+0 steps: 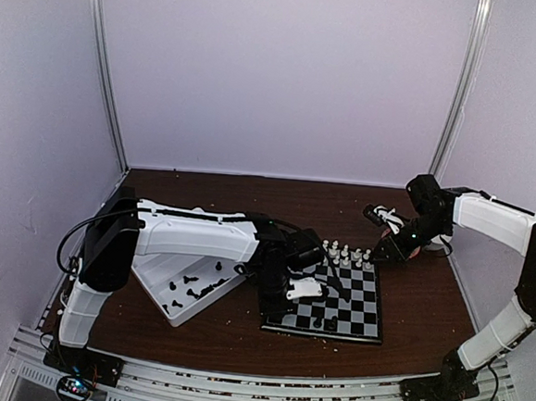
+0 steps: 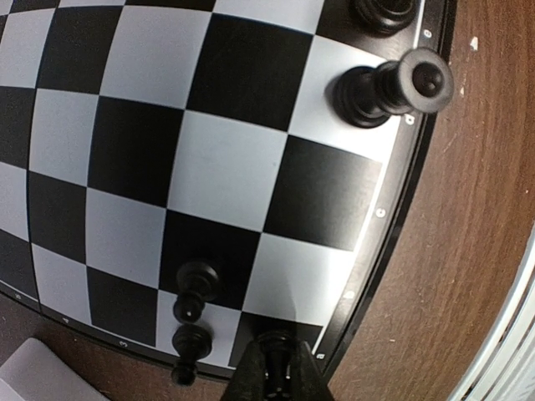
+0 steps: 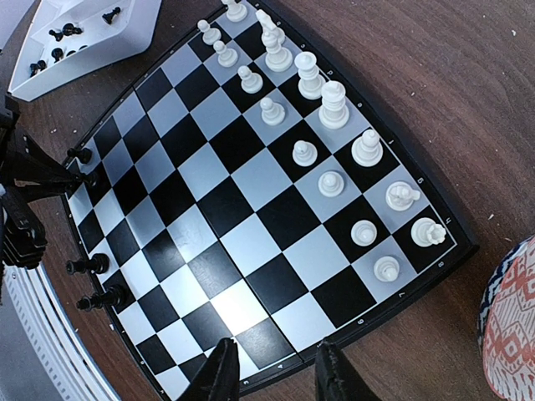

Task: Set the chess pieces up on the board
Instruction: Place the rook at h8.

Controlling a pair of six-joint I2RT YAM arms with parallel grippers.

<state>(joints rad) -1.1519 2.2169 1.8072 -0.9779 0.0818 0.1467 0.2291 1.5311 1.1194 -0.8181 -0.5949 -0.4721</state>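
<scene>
Lower centre of the left wrist view, left claw (image 2: 276, 368) nipped narrow on one black chess piece (image 2: 276, 342) at the edge of the board (image 2: 217, 167); right claw (image 3: 276, 376) part-open, empty; piece likely light, rigid, slick, tippy, best pinched at its slender stem.

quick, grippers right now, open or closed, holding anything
Left gripper: closed on a black chess piece.
Right gripper: open, holding nothing.
</scene>
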